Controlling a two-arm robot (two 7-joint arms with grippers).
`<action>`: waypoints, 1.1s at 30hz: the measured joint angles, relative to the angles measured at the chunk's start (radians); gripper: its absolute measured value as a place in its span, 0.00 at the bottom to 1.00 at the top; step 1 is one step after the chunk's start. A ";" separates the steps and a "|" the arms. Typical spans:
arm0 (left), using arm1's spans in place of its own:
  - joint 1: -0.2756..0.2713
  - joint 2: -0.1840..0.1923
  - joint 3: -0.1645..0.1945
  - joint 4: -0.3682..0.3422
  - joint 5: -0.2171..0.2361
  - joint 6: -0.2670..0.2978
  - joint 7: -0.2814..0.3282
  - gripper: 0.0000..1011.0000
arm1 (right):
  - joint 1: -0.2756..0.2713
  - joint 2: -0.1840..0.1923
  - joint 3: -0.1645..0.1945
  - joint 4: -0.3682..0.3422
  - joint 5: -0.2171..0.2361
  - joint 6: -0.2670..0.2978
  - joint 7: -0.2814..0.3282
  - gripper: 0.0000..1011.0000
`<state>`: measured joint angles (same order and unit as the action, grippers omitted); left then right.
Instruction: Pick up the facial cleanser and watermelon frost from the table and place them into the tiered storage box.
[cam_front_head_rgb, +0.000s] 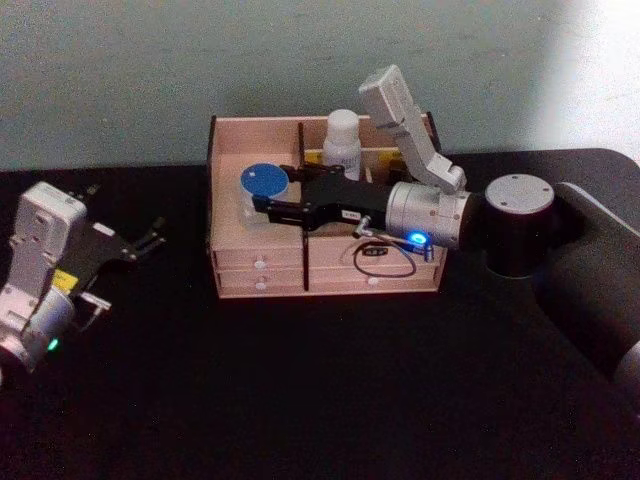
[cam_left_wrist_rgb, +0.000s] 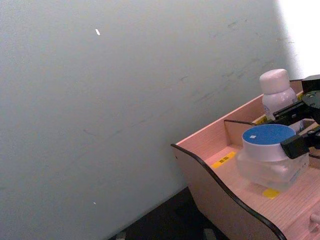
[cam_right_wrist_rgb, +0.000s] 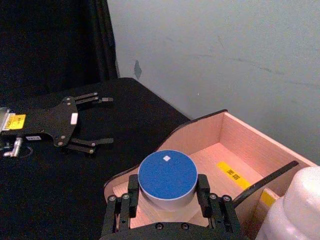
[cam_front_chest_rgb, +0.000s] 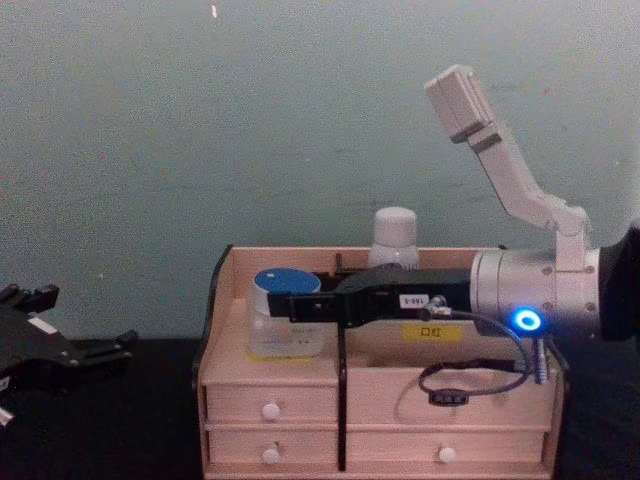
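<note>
The watermelon frost (cam_right_wrist_rgb: 167, 179), a light, rigid, smooth-sided jar, is held at the left end of the tiered storage box (cam_front_head_rgb: 228, 262) by the right gripper (cam_right_wrist_rgb: 167, 192), fingers closed just under the lid, while the left gripper (cam_front_head_rgb: 150, 238) is parked open at the table's left edge.

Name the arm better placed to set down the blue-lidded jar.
Right. Its claw already grips the squat translucent blue-lidded jar inside the light wooden storage box; the left claw sits open, away on the table.

No legible text. Yellow labels (cam_right_wrist_rgb: 231, 173) in wooden organiser (cam_right_wrist_rgb: 197, 131): dark marks, unreadable. White tag on right gripper (cam_front_chest_rgb: 296, 308): characters unclear.
</note>
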<state>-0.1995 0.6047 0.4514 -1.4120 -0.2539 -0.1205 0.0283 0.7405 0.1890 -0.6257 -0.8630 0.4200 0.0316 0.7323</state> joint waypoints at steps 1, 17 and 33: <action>0.000 0.000 0.000 0.000 0.000 0.000 0.000 0.99 | 0.001 -0.001 0.000 0.003 0.000 0.001 0.001 0.70; 0.000 0.000 0.000 0.000 0.000 0.000 0.000 0.99 | 0.016 -0.020 0.005 0.047 0.002 0.012 0.020 0.70; 0.000 0.000 0.000 0.000 0.000 0.000 0.000 0.99 | 0.014 -0.018 0.003 0.043 0.002 0.012 0.020 0.70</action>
<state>-0.1995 0.6047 0.4514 -1.4120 -0.2539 -0.1205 0.0283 0.7546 0.1706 -0.6222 -0.8196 0.4219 0.0438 0.7520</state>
